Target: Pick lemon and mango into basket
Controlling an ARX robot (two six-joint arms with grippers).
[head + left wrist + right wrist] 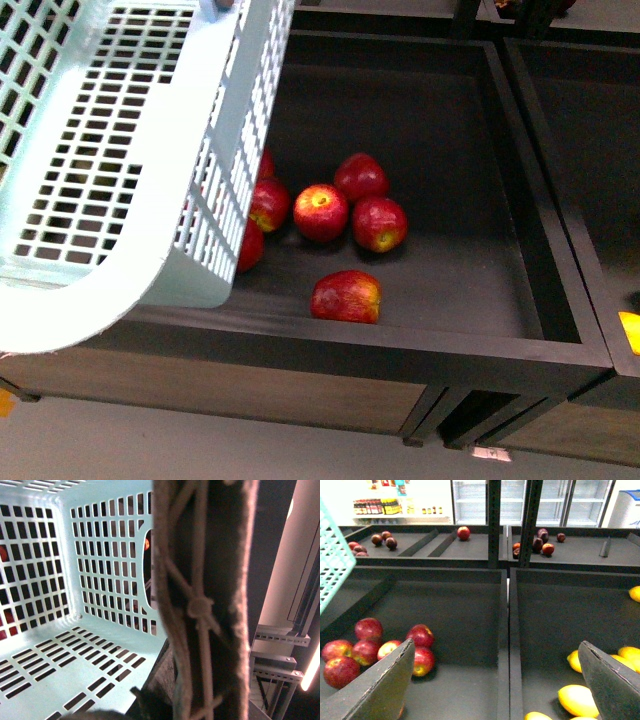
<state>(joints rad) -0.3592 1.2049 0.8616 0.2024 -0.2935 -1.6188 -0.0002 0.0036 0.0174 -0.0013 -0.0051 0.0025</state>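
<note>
Basket (190, 130): raised, tilted over apples (321, 212).
Left gripper: hidden behind handle (205, 605); grip unclear.
Right gripper (496, 650): spread wide, empty.
Lemon (577, 700): neighbouring bin.
Mango (538, 544): not in view.
Approach: centre over lemon, close gently.

Basket (130, 200) is pale turquoise, with a regular grid of rectangular slots on walls and floor and a solid rim. Apples (320, 212) just right of the basket show glossy red with yellow patches; the bin (450, 300) under the basket is uniform matt black. Yellow fruits (577, 700), one bin further from the basket, are plain bright yellow.
</note>
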